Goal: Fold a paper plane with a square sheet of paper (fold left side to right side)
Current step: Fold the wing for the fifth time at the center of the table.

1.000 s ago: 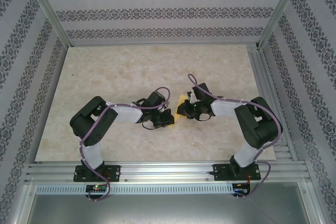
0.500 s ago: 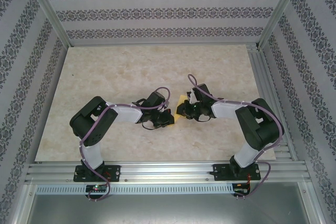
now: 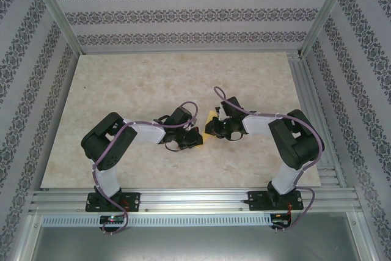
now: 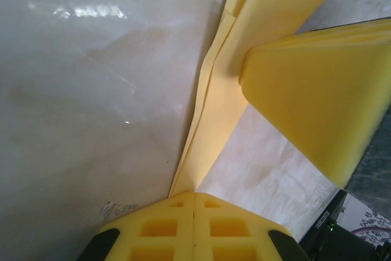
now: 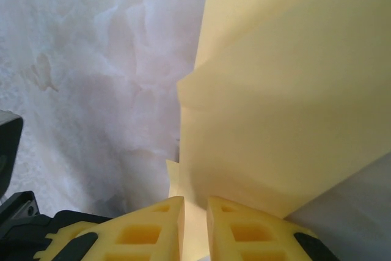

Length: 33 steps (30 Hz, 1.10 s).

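Arms (image 3: 146,131) (image 3: 263,125) elbows-out, wrists nr paper (image 3: 212,115)

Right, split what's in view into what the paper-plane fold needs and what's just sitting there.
Belongs to the job:
pale-yellow sheet of paper, partly folded
left pincer, shut on it
right pincer, part open at its edge

Just there:
marble-look table
aluminium frame rails
patterned walls
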Tool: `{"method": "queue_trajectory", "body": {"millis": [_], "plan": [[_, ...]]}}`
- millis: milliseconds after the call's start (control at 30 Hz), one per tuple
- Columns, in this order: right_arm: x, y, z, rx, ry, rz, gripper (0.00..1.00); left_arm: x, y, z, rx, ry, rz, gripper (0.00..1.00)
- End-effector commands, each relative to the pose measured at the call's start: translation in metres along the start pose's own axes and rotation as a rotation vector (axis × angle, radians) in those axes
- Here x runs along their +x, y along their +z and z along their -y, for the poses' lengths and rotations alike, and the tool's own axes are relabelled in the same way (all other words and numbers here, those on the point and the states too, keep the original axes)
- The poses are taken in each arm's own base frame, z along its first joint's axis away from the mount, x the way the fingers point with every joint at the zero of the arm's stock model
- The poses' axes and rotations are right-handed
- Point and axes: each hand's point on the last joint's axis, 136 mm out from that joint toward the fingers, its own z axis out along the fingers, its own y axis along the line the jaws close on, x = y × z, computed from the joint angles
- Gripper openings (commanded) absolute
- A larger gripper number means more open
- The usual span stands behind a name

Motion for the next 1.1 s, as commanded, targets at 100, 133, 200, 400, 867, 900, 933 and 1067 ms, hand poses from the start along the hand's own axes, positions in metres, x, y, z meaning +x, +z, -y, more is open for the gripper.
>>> {"method": "queue_trajectory", "body": {"millis": [100,133,200,400,867,900,933,1067], "plan": [[-0.013,0.003,0.014,0.095,-0.068,0.034,0.18,0.027,0.01,-0.064,-0.202,-0.094,-0.049,0.0],[-0.015,0.002,0.014,0.097,-0.073,0.037,0.18,0.027,0.009,-0.064,-0.202,-0.094,-0.047,0.0],[-0.019,0.001,0.014,0.096,-0.081,0.047,0.19,0.028,0.01,-0.066,-0.203,-0.097,-0.048,0.0],[-0.027,-0.002,0.016,0.097,-0.091,0.057,0.19,0.029,0.009,-0.068,-0.204,-0.101,-0.048,0.0],[-0.05,-0.013,0.033,0.124,-0.069,0.093,0.19,0.03,0.008,-0.067,-0.202,-0.1,-0.046,0.0],[-0.052,-0.014,0.035,0.128,-0.068,0.094,0.19,0.03,0.008,-0.067,-0.202,-0.1,-0.045,0.0],[-0.054,-0.014,0.036,0.132,-0.067,0.095,0.19,0.03,0.007,-0.068,-0.203,-0.1,-0.045,0.0],[-0.062,-0.015,0.044,0.151,-0.059,0.1,0.19,0.03,0.007,-0.068,-0.204,-0.101,-0.043,0.0]]}}
